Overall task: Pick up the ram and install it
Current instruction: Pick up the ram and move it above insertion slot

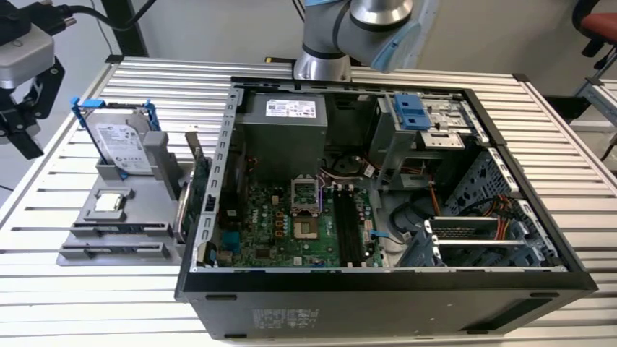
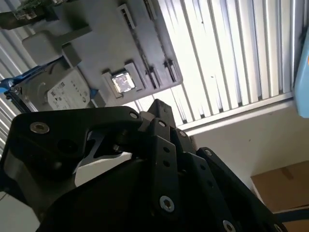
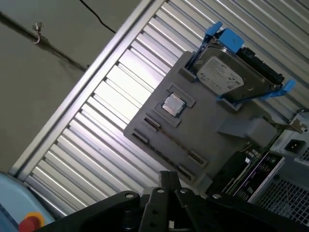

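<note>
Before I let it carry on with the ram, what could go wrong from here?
The gripper hangs beside the grey holder, near the upright hard drive; a sideways sweep could tip it. The expansion card stands on edge between holder and case wall, so a low crossing might clip either. Cables lie near the motherboard's memory slots and could snag.

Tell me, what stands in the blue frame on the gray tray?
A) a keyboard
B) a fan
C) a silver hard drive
C: a silver hard drive stands upright in the blue frame on the gray tray, beside the open computer case.
</note>
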`<state>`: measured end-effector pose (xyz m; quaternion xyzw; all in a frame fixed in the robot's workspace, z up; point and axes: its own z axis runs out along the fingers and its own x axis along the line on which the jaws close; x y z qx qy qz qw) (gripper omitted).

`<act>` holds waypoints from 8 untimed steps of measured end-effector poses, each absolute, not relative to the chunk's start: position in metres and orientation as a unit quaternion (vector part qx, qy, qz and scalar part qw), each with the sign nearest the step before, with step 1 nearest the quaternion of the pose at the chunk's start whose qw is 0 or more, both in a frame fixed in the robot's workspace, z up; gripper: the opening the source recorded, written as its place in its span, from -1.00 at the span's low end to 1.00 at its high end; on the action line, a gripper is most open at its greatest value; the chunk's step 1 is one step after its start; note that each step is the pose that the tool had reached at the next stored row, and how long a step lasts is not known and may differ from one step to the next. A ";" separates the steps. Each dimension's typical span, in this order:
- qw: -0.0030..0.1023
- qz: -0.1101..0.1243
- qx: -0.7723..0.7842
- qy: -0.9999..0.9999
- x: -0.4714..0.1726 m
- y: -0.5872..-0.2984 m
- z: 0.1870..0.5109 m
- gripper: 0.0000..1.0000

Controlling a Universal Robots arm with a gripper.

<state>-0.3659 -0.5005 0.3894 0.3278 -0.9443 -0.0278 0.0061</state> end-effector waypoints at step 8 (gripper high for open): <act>0.008 -0.027 0.376 -0.926 -0.366 -0.500 0.390 -1.00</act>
